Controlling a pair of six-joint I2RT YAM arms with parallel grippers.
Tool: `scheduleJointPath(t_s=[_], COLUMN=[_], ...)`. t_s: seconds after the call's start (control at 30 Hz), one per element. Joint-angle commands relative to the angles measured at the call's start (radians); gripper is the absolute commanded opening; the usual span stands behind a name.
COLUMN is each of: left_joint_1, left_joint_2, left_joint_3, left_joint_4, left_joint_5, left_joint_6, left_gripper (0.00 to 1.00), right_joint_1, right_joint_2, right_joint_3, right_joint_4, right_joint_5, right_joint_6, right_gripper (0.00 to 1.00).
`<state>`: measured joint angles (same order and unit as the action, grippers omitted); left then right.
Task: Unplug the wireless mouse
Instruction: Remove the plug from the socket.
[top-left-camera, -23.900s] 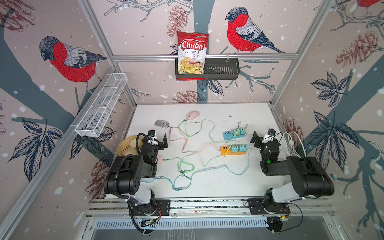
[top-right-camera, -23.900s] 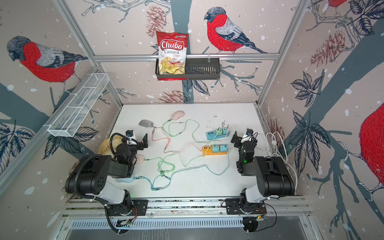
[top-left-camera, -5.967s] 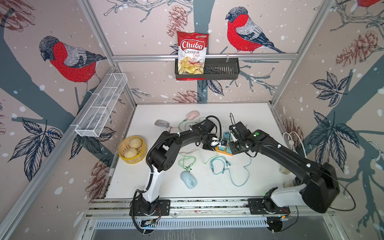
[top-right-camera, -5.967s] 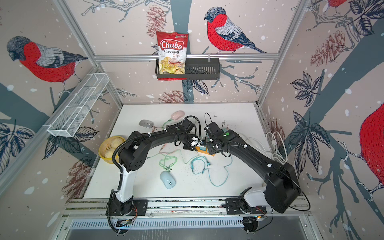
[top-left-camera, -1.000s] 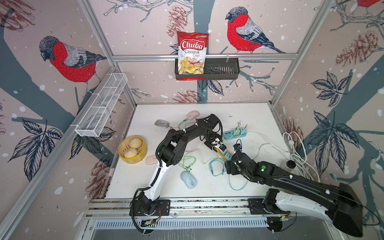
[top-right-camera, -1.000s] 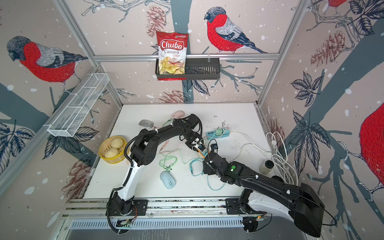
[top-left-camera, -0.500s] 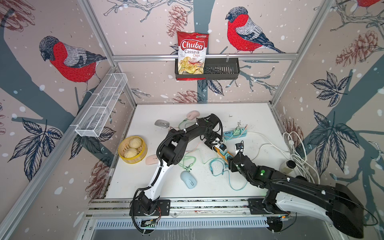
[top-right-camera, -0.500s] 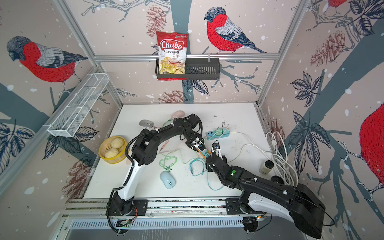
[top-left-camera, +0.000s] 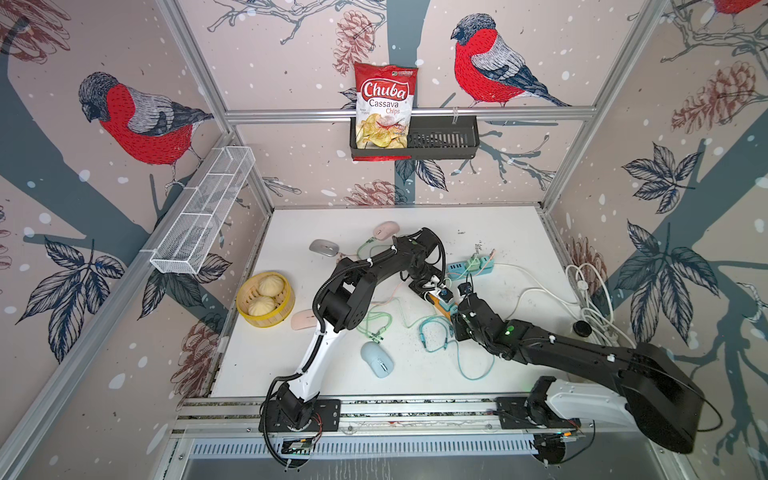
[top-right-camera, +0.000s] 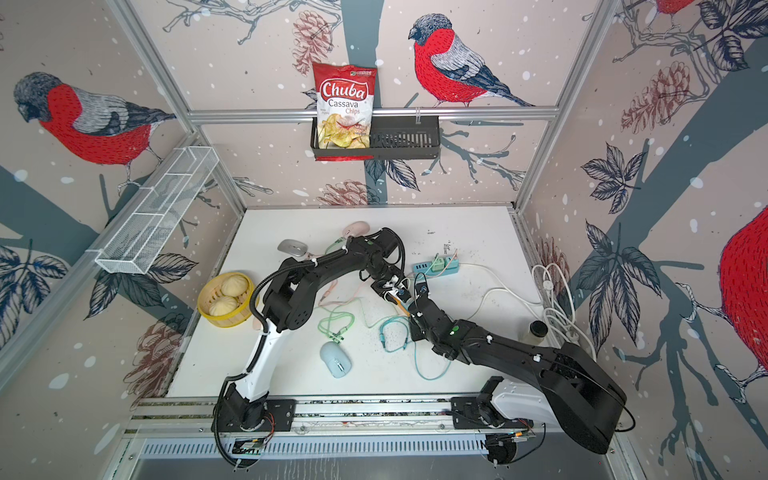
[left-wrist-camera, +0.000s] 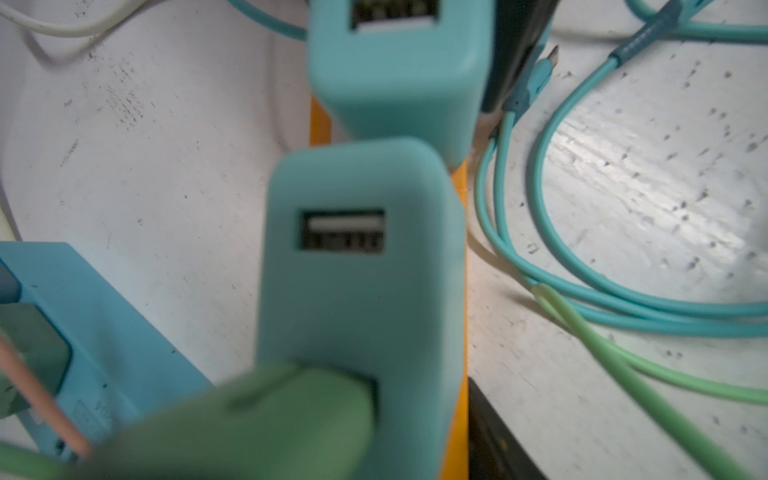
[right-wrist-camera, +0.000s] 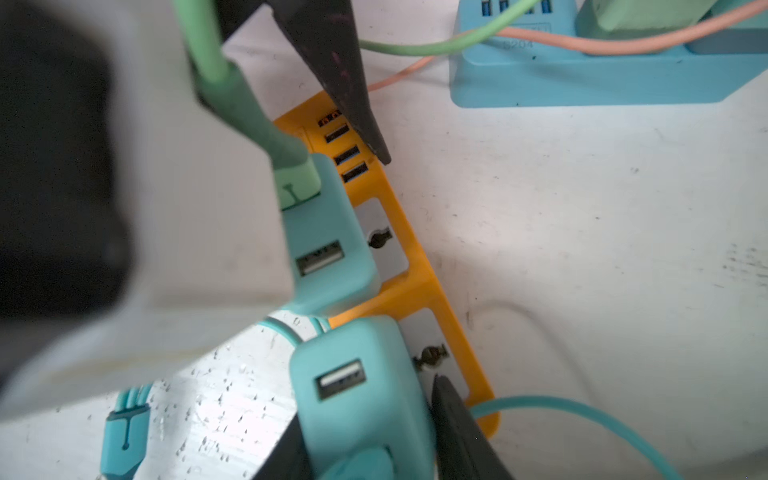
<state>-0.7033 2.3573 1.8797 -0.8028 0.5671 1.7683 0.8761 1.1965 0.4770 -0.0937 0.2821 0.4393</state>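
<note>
An orange power strip (right-wrist-camera: 419, 286) lies mid-table with two teal USB adapters plugged into it. My right gripper (right-wrist-camera: 365, 399) is closing on the near teal adapter (right-wrist-camera: 353, 386), a black finger (right-wrist-camera: 457, 436) on each side; a teal cable (top-left-camera: 432, 336) runs from it. My left gripper (top-left-camera: 432, 286) clamps the strip's far end, its finger (right-wrist-camera: 332, 62) at the strip's edge beside the far adapter (left-wrist-camera: 361, 291), which carries a green plug (right-wrist-camera: 295, 183). Several mice lie around: blue (top-left-camera: 376, 359), pale pink (top-left-camera: 303, 320), grey (top-left-camera: 324, 248), pink (top-left-camera: 385, 229).
A blue power strip (top-left-camera: 471, 266) with a green adapter and a pink cable lies just behind. A yellow steamer (top-left-camera: 266, 299) of buns stands at the left. White cable coils (top-left-camera: 590, 291) and a small capped bottle (top-left-camera: 582, 328) are at the right. Green cable loops (top-left-camera: 376, 324) lie in front.
My right gripper has moved down to the near teal adapter and its jaws are closing on it. The left arm has moved across to the strip.
</note>
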Motion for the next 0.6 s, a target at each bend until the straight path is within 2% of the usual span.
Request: scheduleJointPath(t_s=[0.0, 0.17, 0.3, 0.4, 0.57], left_joint_1=[-0.010, -0.013, -0.018, -0.028, -0.056], left_joint_2=[0.022, 0.029, 0.038, 0.052, 0.072], left_joint_3=[-0.023, -0.020, -0.007, 0.010, 0.030], left_joint_4=[-0.101, -0.101, -0.100, -0.084, -0.010], left_joint_5=[-0.099, -0.102, -0.108, -0.132, -0.195], left_joint_6=[0.036, 0.034, 0.008, -0.066, -0.286], left_gripper=[0.00, 0.00, 0.00, 0.00, 0.00], right_joint_1=[0.013, 0.027, 0.027, 0.032, 0.037], right_joint_2=[-0.017, -0.118, -0.170, -0.204, -0.264], right_joint_3=[0.011, 0.040, 0.079, 0.104, 0.150], right_joint_4=[0.016, -0.025, -0.070, -0.095, -0.200], right_joint_5=[-0.010, 0.047, 0.052, 0.054, 0.106], right_joint_6=[0.001, -0.022, -0.042, -0.048, -0.021], right_gripper=[0.33, 0.24, 0.24, 0.24, 0.23])
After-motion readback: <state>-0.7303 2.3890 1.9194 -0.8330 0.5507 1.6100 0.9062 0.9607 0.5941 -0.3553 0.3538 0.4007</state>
